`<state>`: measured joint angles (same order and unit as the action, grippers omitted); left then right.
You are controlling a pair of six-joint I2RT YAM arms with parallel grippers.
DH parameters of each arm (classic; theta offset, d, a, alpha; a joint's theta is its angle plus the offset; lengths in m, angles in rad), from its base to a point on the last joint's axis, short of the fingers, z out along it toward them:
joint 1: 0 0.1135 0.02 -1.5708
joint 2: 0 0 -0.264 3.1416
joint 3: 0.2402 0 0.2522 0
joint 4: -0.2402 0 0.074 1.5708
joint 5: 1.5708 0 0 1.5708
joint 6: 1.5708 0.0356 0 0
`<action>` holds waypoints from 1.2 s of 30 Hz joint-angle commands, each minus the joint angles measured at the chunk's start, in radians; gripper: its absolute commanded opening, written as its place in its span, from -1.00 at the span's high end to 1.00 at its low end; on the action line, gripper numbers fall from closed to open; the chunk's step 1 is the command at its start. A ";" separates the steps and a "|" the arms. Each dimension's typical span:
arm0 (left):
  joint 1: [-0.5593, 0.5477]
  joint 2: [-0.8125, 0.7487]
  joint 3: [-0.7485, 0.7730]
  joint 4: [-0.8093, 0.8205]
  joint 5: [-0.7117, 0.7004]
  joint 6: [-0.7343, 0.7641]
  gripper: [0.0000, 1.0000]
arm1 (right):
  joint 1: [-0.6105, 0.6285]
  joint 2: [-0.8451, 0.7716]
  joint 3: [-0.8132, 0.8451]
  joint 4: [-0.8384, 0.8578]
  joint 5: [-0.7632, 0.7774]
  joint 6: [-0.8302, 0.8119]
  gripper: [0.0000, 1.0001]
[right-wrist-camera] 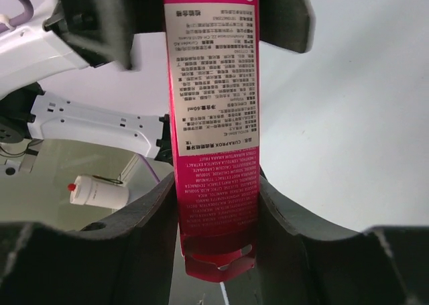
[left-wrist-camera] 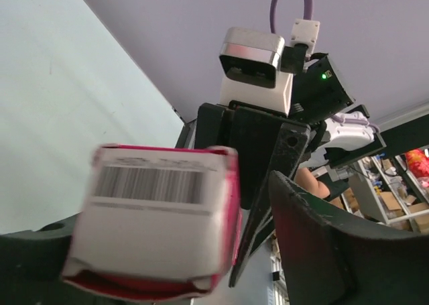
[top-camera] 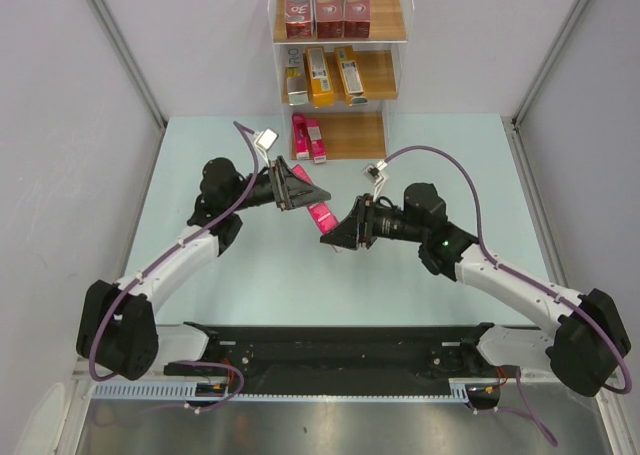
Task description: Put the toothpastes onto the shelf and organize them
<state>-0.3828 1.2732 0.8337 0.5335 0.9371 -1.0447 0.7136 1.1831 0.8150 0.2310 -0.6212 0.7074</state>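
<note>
Slim bright pink toothpaste carton (right-wrist-camera: pixel 213 117) | my right gripper (right-wrist-camera: pixel 216 194) clamped on it, printed label facing its camera | my left gripper (top-camera: pixel 306 192) at barcode end, hold uncertain

Bright even light, faint shadows; pink carton (left-wrist-camera: pixel 157 218) blurred close up in left wrist view.

Barcoded pink carton (left-wrist-camera: pixel 157 218) between jaws

Overhead camera looks down from the near side toward the three-tier wooden shelf (top-camera: pixel 362 135). Wrist cameras face each other, close on the shared slim pink cardboard carton (top-camera: pixel 320 215) (left-wrist-camera: pixel 161 218) (right-wrist-camera: pixel 213 117).
</note>
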 commanded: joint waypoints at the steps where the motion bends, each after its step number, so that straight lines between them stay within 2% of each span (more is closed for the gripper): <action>1: 0.005 -0.014 0.047 -0.025 -0.006 0.057 -0.57 | -0.029 -0.023 -0.010 0.031 0.038 0.030 0.43; 3: 0.005 -0.028 0.064 -0.120 -0.059 0.151 -0.87 | -0.043 -0.023 -0.016 0.024 0.061 0.041 0.49; 4: 0.005 -0.043 0.094 -0.264 -0.090 0.199 -0.93 | -0.060 -0.025 -0.023 0.008 0.070 0.044 0.51; 5: 0.007 -0.051 0.113 -0.341 -0.177 0.243 -0.97 | -0.071 -0.028 -0.028 0.002 0.080 0.049 0.53; 6: 0.005 -0.058 0.128 -0.410 -0.220 0.323 -0.99 | -0.081 -0.030 -0.033 -0.016 0.096 0.056 0.56; 8: 0.005 -0.084 0.168 -0.596 -0.328 0.388 -0.99 | -0.124 -0.028 -0.045 -0.027 0.103 0.061 0.59; 9: 0.005 -0.093 0.177 -0.642 -0.431 0.435 -0.99 | -0.138 -0.027 -0.050 -0.033 0.101 0.064 0.60; 11: 0.005 -0.115 0.191 -0.751 -0.530 0.468 -0.99 | -0.176 -0.019 -0.057 -0.048 0.100 0.058 0.61; 12: 0.005 -0.123 0.196 -0.782 -0.643 0.494 -0.99 | -0.184 -0.010 -0.059 -0.064 0.100 0.052 0.61; 14: 0.002 -0.141 0.199 -0.865 -0.752 0.511 -0.99 | -0.209 0.001 -0.063 -0.073 0.103 0.040 0.62; 15: -0.001 -0.146 0.205 -0.924 -0.870 0.528 -0.99 | -0.216 0.016 -0.068 -0.071 0.100 0.038 0.62; 19: -0.048 -0.153 0.257 -1.070 -1.175 0.534 -0.99 | -0.227 0.062 -0.071 -0.052 0.098 0.030 0.63; 20: -0.053 -0.150 0.266 -1.093 -1.208 0.534 -0.99 | -0.227 0.072 -0.071 -0.045 0.100 0.030 0.64; 22: -0.062 -0.149 0.275 -1.118 -1.235 0.535 -0.99 | -0.230 0.105 -0.071 -0.018 0.101 0.033 0.65; 25: -0.064 -0.155 0.262 -1.106 -1.203 0.542 -0.99 | -0.241 0.169 -0.071 0.051 0.104 0.052 0.66; 30: -0.068 -0.156 0.216 -1.058 -1.150 0.548 -0.99 | -0.267 0.314 -0.057 0.267 0.104 0.116 0.69; 36: -0.071 -0.153 0.183 -1.052 -1.137 0.560 -0.99 | -0.299 0.541 0.090 0.395 0.124 0.176 0.71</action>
<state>-0.4480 1.1419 1.0382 -0.5385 -0.2031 -0.5140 0.4343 1.6299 0.7849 0.4107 -0.5121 0.8257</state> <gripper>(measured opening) 0.996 0.376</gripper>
